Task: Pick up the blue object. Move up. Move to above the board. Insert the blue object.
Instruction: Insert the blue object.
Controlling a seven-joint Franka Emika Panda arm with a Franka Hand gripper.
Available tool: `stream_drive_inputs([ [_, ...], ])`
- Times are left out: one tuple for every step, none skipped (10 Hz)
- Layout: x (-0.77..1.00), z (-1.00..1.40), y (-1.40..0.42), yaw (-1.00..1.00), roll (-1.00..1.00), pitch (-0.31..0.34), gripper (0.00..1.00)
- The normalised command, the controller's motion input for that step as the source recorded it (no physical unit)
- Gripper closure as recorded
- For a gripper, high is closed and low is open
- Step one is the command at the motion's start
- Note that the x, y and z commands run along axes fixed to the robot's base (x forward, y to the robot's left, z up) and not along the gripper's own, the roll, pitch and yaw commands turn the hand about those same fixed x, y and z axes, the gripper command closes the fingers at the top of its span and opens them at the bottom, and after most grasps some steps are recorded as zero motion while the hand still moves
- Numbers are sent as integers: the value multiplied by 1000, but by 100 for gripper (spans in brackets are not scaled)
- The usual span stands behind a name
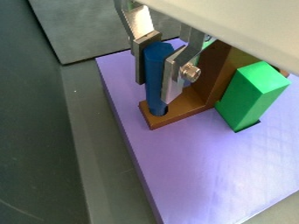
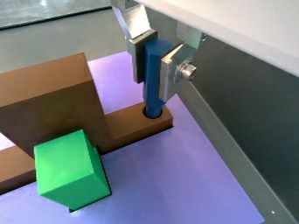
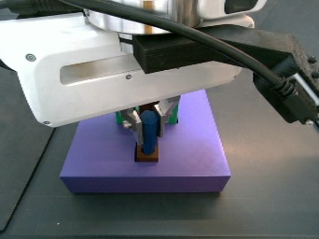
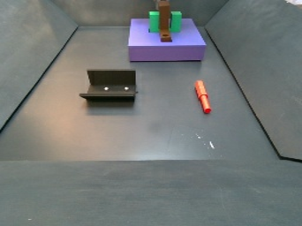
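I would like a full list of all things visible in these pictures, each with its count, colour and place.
blue object: 1, blue, upright between the gripper's fingers, lower end in the hole at the board's end
board: 1, brown, lying on the purple slab
brown block: 1, brown, standing on the board beside the green blocks
green blocks: 2, green, upright on the slab
purple slab: 1, purple, at the far end of the floor in a side view
red stick: 1, red, lying on the grey floor
fixture: 1, dark, on the floor, apart from the red stick
gripper: 1, silver fingers, above the board, closed on the blue object
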Motion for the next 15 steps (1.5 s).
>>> stream_drive_inputs([
  [286, -351, 51, 180, 64, -63, 100],
  [266, -337, 66, 163, 63, -60, 100],
  [246, -323, 71, 146, 79, -54, 100],
  [220, -314, 86, 131, 76, -50, 100],
  [206, -286, 131, 109, 67, -44, 100],
  [131, -223, 197, 54, 0, -34, 100],
  [-9, -143, 171, 0, -51, -27, 100],
  [-71, -177, 160, 0, -67, -30, 100],
  [0, -194, 217, 0, -83, -44, 100],
  [0, -177, 331, 0, -29, -27, 100],
  [37, -166, 400, 0, -53, -27, 100],
  [0, -314, 314, 0, -89, -59, 100],
  [0, -406, 211, 0, -97, -77, 100],
  [46, -249, 0, 100, 0, -37, 100],
  [37, -343, -74, 111, -11, -67, 100],
])
